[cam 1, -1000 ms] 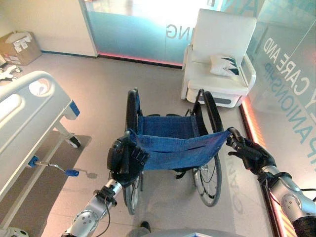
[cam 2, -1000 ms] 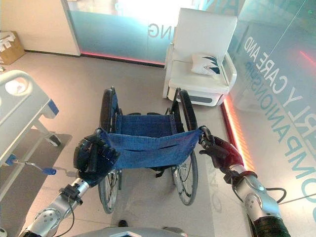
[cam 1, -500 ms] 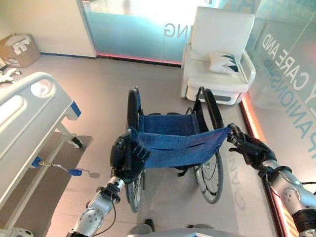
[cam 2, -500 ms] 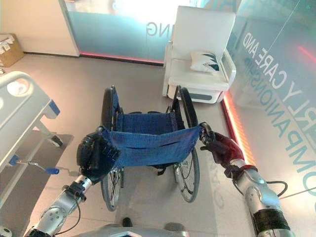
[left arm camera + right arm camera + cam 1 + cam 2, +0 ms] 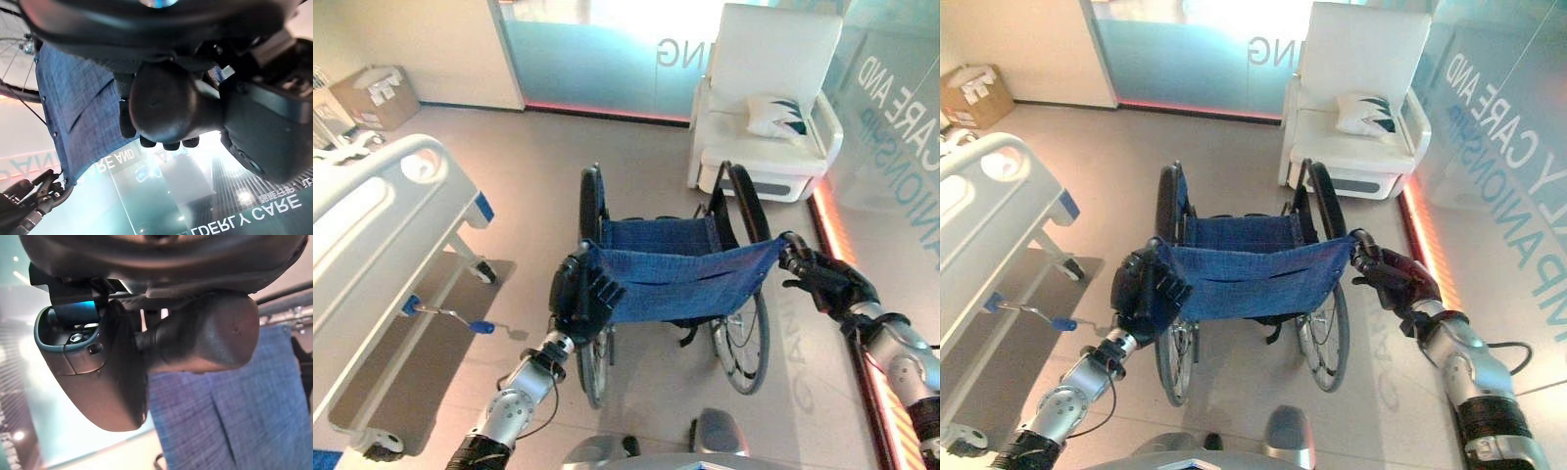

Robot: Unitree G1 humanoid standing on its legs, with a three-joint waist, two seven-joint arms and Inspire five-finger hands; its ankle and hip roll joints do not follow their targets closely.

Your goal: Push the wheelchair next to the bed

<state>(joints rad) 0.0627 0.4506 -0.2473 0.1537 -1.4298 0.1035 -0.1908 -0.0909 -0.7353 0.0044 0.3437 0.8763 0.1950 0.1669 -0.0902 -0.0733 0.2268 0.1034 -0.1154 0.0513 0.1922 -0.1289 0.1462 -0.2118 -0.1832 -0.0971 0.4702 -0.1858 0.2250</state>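
Wheelchair (image 5: 675,284) sits out on the open floor (image 5: 538,186), blue sling back facing the robot, with the bed (image 5: 372,245) off to its left and a gap between them. Left hand (image 5: 579,299) is curled tight round the left push handle, right hand (image 5: 822,279) is wrapped round the right one. A white armchair (image 5: 764,108) with a cushion (image 5: 778,116) stands just past the wheelchair, by the glass wall.

white armchair (image 5: 764,108) w/ cushion (image 5: 777,116), cardboard box (image 5: 380,95)
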